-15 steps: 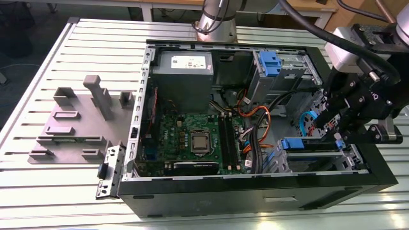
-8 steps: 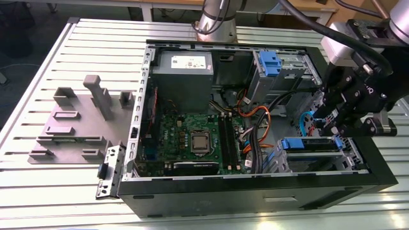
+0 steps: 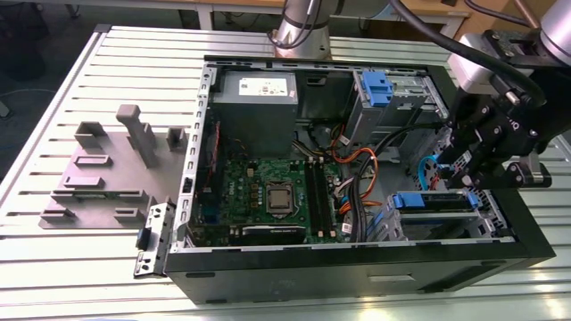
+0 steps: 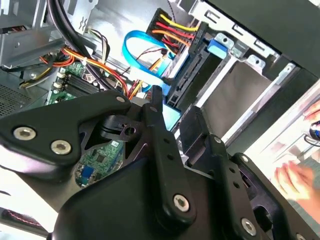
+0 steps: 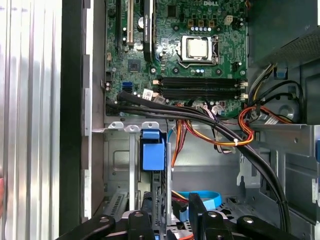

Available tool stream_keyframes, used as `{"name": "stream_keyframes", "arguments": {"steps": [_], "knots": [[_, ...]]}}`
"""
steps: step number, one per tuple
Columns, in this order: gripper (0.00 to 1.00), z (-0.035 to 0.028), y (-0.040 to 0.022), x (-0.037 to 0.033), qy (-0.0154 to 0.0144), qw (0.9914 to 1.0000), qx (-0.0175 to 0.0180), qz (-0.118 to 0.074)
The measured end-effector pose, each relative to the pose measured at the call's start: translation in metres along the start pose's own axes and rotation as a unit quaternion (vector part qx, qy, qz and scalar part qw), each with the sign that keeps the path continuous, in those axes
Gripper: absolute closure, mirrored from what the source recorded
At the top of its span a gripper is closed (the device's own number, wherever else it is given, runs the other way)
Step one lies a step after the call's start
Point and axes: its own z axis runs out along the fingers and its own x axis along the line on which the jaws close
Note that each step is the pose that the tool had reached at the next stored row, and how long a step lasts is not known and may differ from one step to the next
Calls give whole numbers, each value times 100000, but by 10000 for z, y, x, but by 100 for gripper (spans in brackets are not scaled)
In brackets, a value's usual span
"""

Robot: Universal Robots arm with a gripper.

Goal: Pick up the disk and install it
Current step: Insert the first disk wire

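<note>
Exterior view: the black end effector (image 3: pixel 466 175) hangs inside an open computer case (image 3: pixel 357 271), at the corner on the exterior view's right, just above the lower drive cage (image 3: pixel 437 226); I cannot tell whether it is gripping or let go, because its own body hides the contact. In the second wrist view a pale-blue plastic edge sits right at its tip; I take this to be the carrier of the disk (image 4: pixel 172 117), standing edge-on at the cage mouth; its metal face and label are hidden, so this is a judgement. A looped blue data cable (image 4: pixel 142 50) and red, yellow and orange power leads (image 4: pixel 172 27) lie just beside it; a snag there could tug a connector loose, and a tilted disk could jam against the cage rails. Farther out lie the motherboard (image 3: pixel 267 194), the power supply (image 3: pixel 254 100), and a grey fixture plate (image 3: pixel 103 177) on the slatted worktop (image 3: pixel 53 267); a blurred hand (image 4: pixel 295 177) near the case wall could be struck.
</note>
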Motion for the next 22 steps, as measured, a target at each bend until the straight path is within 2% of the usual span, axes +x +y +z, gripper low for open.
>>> {"name": "stream_keyframes", "arguments": {"steps": [4,12,22], "knots": [[59,19,-63,-4,34,100000,-8,-193],[59,92,-71,-1,156,100000,-9,-247],[59,106,-71,0,224,99999,-11,-247]]}}
